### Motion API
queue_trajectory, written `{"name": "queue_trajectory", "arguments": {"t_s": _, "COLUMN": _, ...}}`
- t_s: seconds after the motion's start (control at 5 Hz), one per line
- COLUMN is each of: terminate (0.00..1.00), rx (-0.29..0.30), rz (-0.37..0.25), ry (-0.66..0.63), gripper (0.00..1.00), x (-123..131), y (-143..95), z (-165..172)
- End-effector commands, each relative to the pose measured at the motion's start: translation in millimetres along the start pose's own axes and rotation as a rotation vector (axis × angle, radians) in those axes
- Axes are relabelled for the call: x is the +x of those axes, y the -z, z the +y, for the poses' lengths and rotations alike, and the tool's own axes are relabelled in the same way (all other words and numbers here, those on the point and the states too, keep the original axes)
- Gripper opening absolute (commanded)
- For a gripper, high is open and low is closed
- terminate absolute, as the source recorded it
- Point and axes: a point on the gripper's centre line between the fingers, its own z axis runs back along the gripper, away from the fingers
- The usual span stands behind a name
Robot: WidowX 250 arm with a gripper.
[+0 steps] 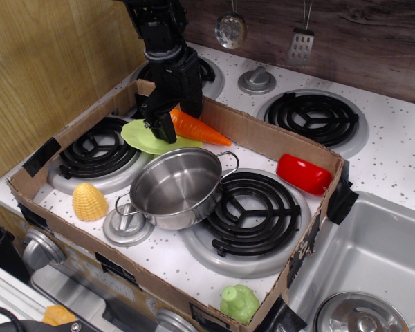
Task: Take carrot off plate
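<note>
The hand (167,119) pinched the carrot (197,128) at its thick stem end, and the orange taper stuck out to the right toward the pot (176,185). The carrot looked raised, with the stem end over the plate's (140,136) right part and the tip already past the rim, though whether any part touched the plate could not be told. The plate lay inside the cardboard box (55,149) on the stove counter, partly over the left burner. To do this step well, the grip likely needed to hold firm while the carrot was carried level and clear of the pot's handle, then set down on bare counter beyond the plate rather than dropped.
</note>
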Motion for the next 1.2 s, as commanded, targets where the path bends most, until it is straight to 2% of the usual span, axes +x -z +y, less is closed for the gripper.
{"name": "queue_trajectory", "arguments": {"t_s": 0.0, "terminate": 0.00, "rx": -0.118, "rz": -0.009, "ry": 0.009, "gripper": 1.00, "x": 4, "y": -11, "z": -5}}
{"name": "queue_trajectory", "arguments": {"t_s": 0.2, "terminate": 0.00, "rx": -0.128, "rz": -0.027, "ry": 0.007, "gripper": 0.00, "x": 6, "y": -6, "z": -8}}
{"name": "queue_trajectory", "arguments": {"t_s": 0.6, "terminate": 0.00, "rx": -0.072, "rz": 0.023, "ry": 0.021, "gripper": 0.00, "x": 11, "y": -23, "z": -13}}
{"name": "queue_trajectory", "arguments": {"t_s": 0.8, "terminate": 0.00, "rx": -0.047, "rz": 0.077, "ry": -0.018, "gripper": 0.00, "x": 14, "y": -39, "z": -13}}
{"name": "queue_trajectory", "arguments": {"t_s": 1.0, "terminate": 0.00, "rx": 0.060, "rz": 0.153, "ry": -0.157, "gripper": 0.00, "x": 18, "y": -68, "z": -17}}
